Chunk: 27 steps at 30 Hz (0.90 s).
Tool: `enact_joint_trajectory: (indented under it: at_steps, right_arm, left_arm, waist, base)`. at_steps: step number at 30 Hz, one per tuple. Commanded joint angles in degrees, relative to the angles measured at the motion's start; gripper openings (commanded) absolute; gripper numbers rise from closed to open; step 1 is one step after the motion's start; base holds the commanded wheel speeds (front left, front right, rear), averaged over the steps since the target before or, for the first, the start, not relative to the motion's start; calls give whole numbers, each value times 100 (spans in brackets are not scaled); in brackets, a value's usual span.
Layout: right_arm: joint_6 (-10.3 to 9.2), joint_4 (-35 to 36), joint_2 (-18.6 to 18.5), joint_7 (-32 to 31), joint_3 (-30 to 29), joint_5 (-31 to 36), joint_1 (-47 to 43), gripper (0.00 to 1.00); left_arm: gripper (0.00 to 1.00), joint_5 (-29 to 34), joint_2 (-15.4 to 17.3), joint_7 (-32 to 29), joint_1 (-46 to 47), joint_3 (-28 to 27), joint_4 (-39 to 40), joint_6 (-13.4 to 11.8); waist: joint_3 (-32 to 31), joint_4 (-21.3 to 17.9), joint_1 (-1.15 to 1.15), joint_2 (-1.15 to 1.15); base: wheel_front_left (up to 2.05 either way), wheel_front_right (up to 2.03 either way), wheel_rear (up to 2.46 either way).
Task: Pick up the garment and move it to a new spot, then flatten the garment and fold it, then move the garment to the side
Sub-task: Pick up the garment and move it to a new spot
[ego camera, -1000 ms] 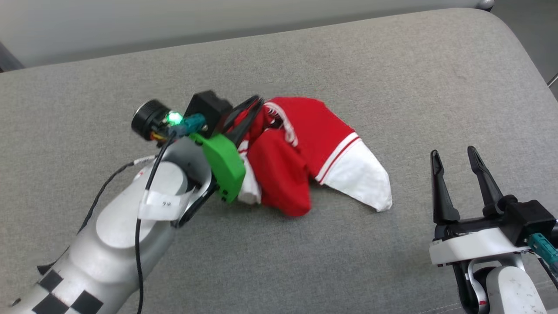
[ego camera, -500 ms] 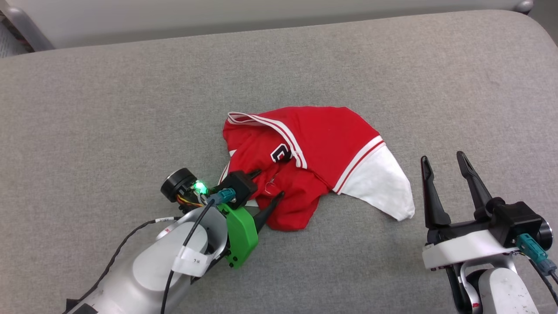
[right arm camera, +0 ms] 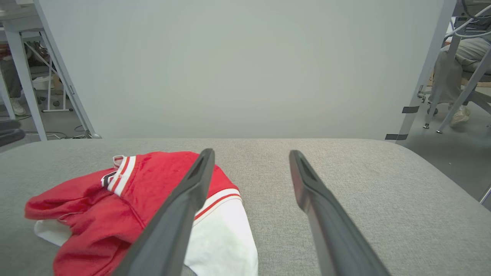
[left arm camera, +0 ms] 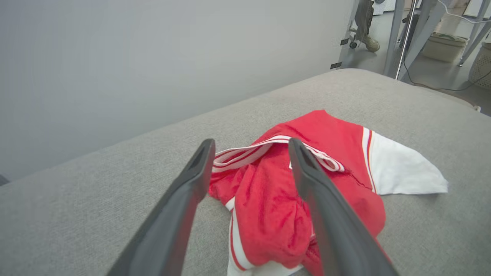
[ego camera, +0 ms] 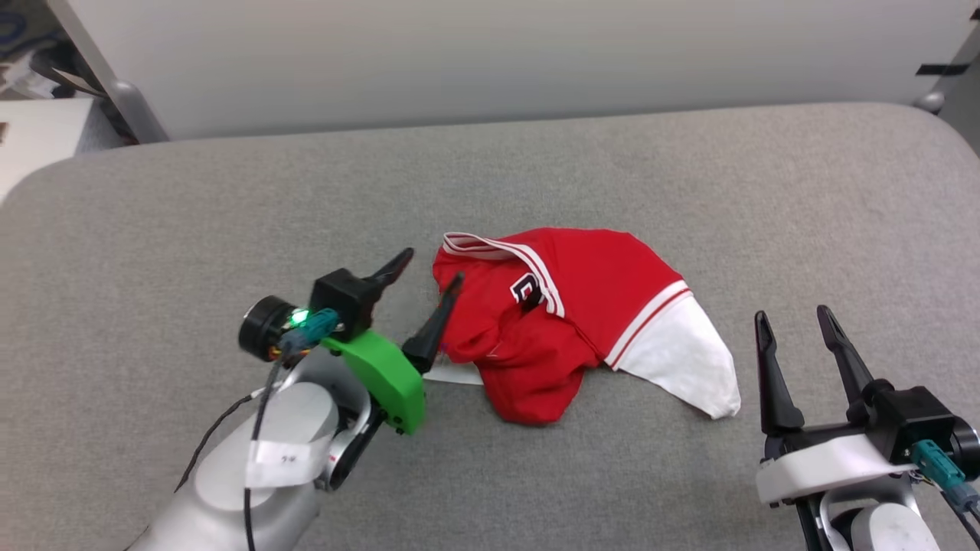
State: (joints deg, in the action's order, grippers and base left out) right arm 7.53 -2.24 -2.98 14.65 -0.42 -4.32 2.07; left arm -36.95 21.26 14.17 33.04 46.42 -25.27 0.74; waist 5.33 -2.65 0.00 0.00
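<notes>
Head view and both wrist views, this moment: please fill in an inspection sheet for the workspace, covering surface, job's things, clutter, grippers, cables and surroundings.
Surface: grey fabric-covered pad, with no stains or creases visible.
Job's things: red garment lies crumpled in a heap, not flattened or folded, with a white sleeve spread toward the robot's right.
Clutter: nothing seen.
Grippers: left gripper is open and empty at the garment's left edge; cannot tell whether it touches the cloth. Right gripper is open and empty, apart from the sleeve.
Cables: black cable runs along the left forearm. Floor cable lies beyond the pad.
Surroundings: pale wall behind, metal frame legs, and a seated person's shoe.
</notes>
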Motion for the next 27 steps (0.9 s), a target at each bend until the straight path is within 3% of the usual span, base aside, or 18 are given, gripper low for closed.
enact_joint_trajectory:
  at_steps: [1,8,14,20,27]
  right_arm:
    - [-4,-13,10,26,-26,70,-97,100]
    - [-4,35,10,-31,-74,113,-322,100]
    - [-4,45,10,-37,-35,64,-461,100]
    - [-4,19,10,-30,-44,-13,-568,100]
    - [-4,-32,10,-77,-25,-15,-550,100]
  left_arm:
    - [100,-60,73,54,-214,-137,113,-131]
    - [100,49,78,80,-1136,-1036,922,-706]
    - [100,592,-277,82,-2163,-1882,1630,-880]
    - [100,1102,-673,82,-2892,-2527,2017,-580]
    - [100,1522,-993,83,-3017,-2879,1901,-157]
  waist:
    - [-264,164,0,0]
    - [-485,237,0,0]
    - [-584,239,0,0]
    - [-609,266,0,0]
    - [-558,357,0,0]
  base:
    - [0,0,0]
    - [0,0,0]
    - [0,0,0]
    - [0,0,0]
    - [0,0,0]
